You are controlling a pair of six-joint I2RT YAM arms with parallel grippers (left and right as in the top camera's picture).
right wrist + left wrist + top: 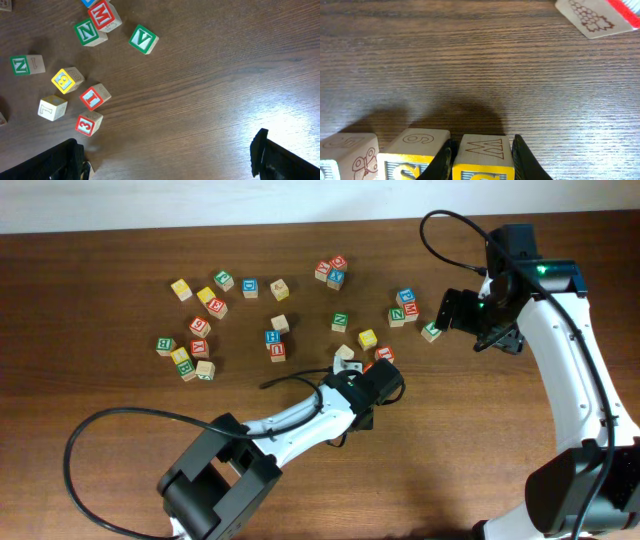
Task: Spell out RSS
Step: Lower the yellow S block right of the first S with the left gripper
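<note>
Yellow-faced cube (481, 152) is clamped in the left gripper (483, 165), just beside a second yellow-faced cube (415, 150) at its 9 o'clock; a third cube (350, 155) follows. Row appears nearly complete; only release is left. Right gripper (165, 160) stands open, empty.

Yellow-faced cube (482, 159), dark woodgrain table (470, 60)

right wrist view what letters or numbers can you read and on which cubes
"V", green: V cube
"M", red: M cube
"N", green: upper N cube
"N", green: left N cube
"3", red: 3 cube
"1" or "I", red: red-bordered cube
"8" or "B", blue, unclear: yellow cube
pale cube: faint outline, unreadable
</note>
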